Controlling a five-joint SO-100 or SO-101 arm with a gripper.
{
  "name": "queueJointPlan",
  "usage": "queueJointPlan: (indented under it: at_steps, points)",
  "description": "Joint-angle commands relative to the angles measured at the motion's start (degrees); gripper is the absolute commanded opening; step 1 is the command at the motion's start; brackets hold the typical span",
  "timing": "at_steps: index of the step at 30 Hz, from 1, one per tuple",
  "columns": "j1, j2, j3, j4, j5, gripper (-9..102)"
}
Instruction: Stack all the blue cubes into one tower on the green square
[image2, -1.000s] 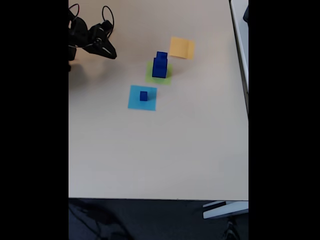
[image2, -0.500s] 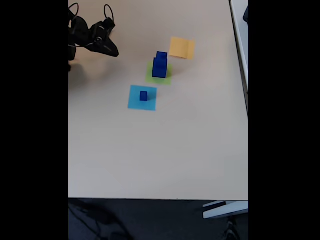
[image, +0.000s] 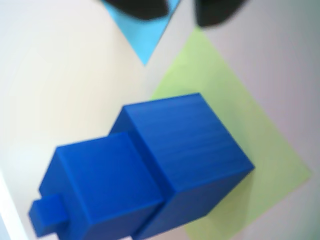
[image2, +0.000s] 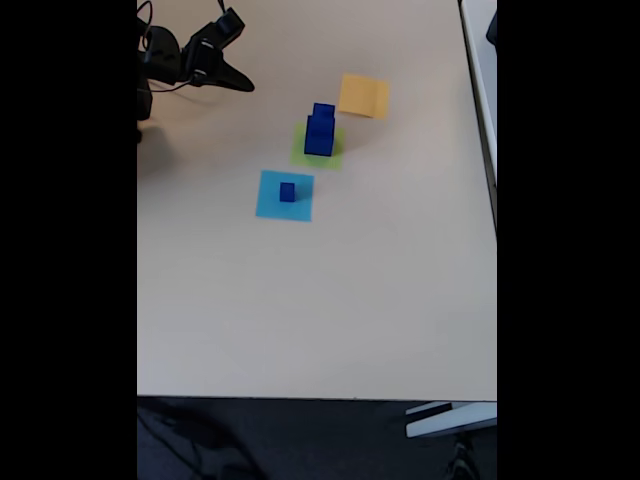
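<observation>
A tower of blue cubes (image2: 320, 130) stands on the green square (image2: 336, 156). In the wrist view the large cube (image: 195, 145) rests on the green square (image: 260, 145), the medium cube (image: 100, 185) sits on it, and a tiny cube (image: 47, 212) tops that. Another small blue cube (image2: 287, 191) sits apart on the light-blue paper square (image2: 270, 206). My gripper (image2: 245, 85) hovers to the upper left of the tower, well clear of it. Its two dark fingertips (image: 135, 7) stand apart at the top of the wrist view, with nothing between them.
An orange-yellow paper square (image2: 362, 96) lies just right of and behind the tower. The corner of the light-blue square (image: 145, 40) shows in the wrist view. The beige table (image2: 320, 300) ends at its front edge low in the fixed view.
My gripper has swung up and to the right in the fixed view, its tip now pointing toward the tower. The cubes and paper squares have not moved.
</observation>
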Motion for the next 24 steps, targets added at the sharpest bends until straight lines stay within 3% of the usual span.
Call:
queueJointPlan:
  at_steps: [1, 12, 24]
  points:
    - [0.0, 1.49, -3.6, -1.05, 4.13, 0]
    - [0.0, -0.18, -6.59, 2.29, 11.16, 0]
    - [1.23, -14.77, -13.8, 4.22, 21.88, 0]
